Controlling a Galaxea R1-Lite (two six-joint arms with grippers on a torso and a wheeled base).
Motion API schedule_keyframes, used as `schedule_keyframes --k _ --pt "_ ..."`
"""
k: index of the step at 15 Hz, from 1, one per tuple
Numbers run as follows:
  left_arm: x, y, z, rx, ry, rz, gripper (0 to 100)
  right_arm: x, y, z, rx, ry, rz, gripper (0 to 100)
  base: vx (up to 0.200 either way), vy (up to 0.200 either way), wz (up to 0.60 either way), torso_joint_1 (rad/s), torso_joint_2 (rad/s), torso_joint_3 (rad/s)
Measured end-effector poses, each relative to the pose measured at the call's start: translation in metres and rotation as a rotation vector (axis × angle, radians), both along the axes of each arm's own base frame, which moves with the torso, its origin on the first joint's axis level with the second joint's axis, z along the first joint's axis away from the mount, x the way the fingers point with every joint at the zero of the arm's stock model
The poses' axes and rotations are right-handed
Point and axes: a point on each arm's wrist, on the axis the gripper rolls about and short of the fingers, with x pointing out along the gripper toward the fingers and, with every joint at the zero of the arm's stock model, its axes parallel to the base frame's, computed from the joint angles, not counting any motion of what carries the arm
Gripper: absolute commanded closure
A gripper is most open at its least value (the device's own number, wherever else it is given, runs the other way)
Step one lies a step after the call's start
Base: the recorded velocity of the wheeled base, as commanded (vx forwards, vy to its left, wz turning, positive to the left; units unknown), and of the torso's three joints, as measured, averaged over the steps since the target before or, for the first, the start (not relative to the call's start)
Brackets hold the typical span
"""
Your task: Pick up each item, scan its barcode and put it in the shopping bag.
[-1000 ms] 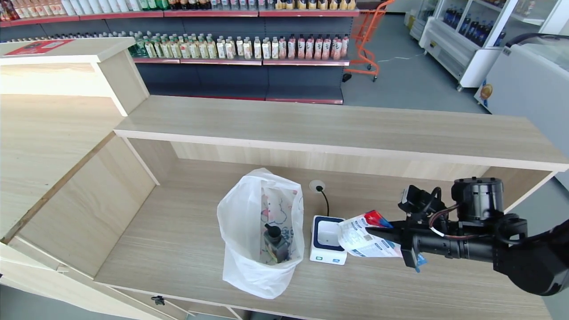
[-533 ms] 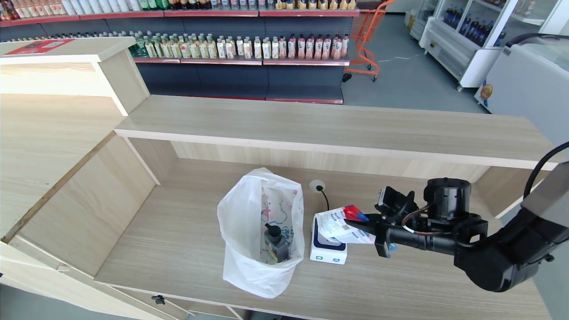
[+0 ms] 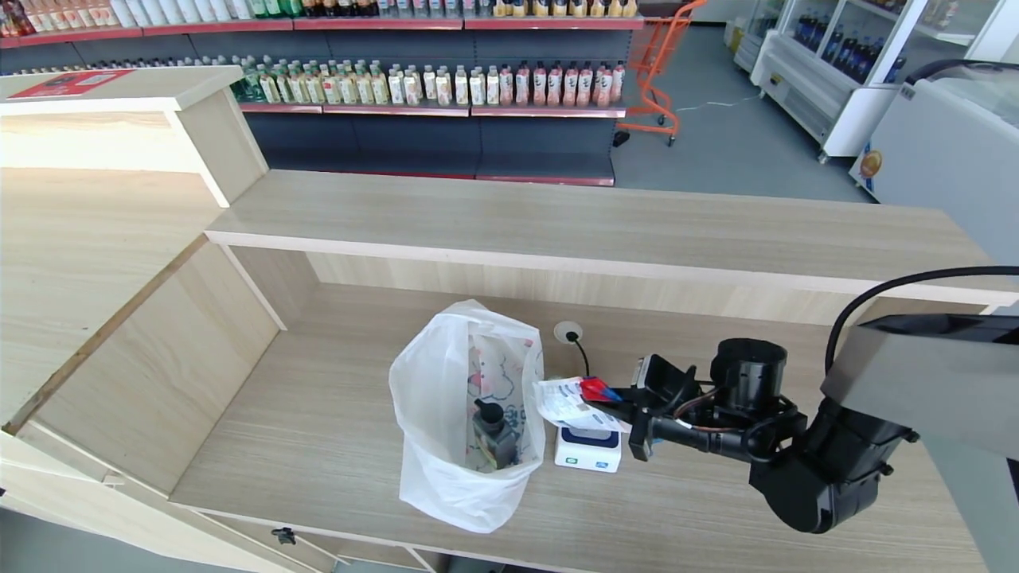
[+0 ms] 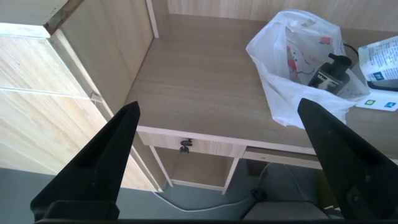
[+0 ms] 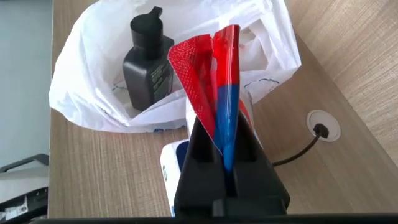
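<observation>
Left gripper (image 4: 217,109): jaws spread wide, nothing held, out beyond the counter's (image 3: 318,446) front edge. Shopping bag (image 3: 466,414) stands mid-counter, mouth open, with a black pump bottle (image 3: 493,434) already inside. I judge that item done. Scanner (image 3: 587,455) sits just beside the bag. Right gripper (image 3: 613,402) is clamped on a red-and-blue-topped pouch (image 3: 567,398) above the scanner, near the bag's rim. Bagging it is what's left.
</observation>
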Motion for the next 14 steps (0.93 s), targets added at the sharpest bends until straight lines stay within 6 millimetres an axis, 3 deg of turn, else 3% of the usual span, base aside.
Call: schedule_keyframes --k 4,10,14 --pt "0.000 0.000 0.000 0.000 0.000 0.000 0 0.003 -0.001 -0.010 -0.006 0.020 -0.008 100 0.000 0.000 0.00 0.000 0.00 0.000" --pt "0.000 0.000 0.000 0.000 0.000 0.000 0 0.006 -0.005 -0.002 0.041 0.054 -0.032 100 0.000 0.000 0.00 0.000 0.00 0.000" --pt "0.000 0.000 0.000 0.000 0.000 0.000 0 -0.001 -0.005 0.035 0.295 0.322 -0.206 100 0.000 0.000 0.00 0.000 0.00 0.000"
